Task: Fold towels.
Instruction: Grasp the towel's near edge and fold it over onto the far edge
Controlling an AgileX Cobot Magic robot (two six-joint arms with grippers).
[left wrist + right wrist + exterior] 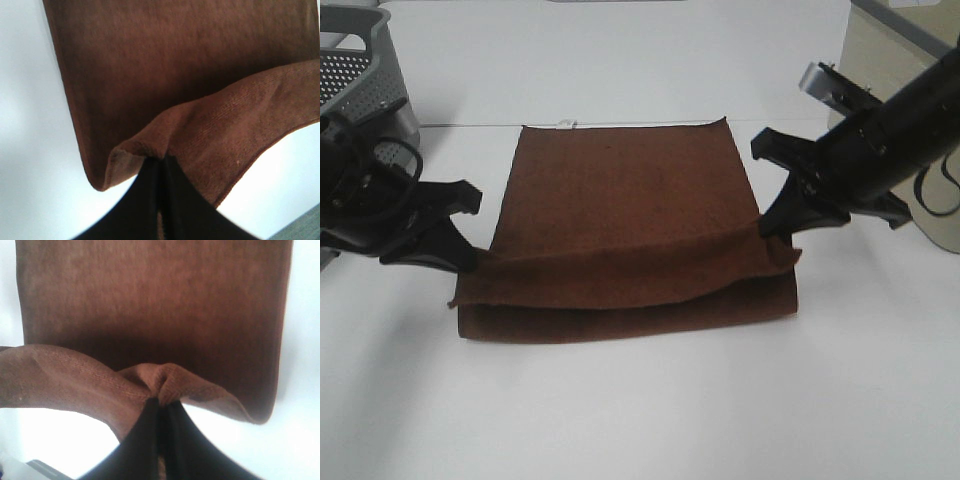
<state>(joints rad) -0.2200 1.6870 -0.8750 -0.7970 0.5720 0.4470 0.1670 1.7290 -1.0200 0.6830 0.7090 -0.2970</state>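
White tabletop (650, 420): reddish-brown towel (620, 195), near edge lifted; left gripper (470, 262) and right gripper (770, 228) each pinching one corner. Grey perforated bin (360, 75) at far left.

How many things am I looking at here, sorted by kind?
Reddish-brown towel: 1
Black grippers: 2, the left gripper and the right gripper, each pinching a towel corner
Grey perforated basket: 1
Beige unit: 1
Total: 5

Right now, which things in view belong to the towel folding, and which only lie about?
Job: dark reddish-brown rectangular terry-cloth towel; left tool and right tool, both shut on its lifted edge.
Lying about: grey perforated plastic basket; beige unit.
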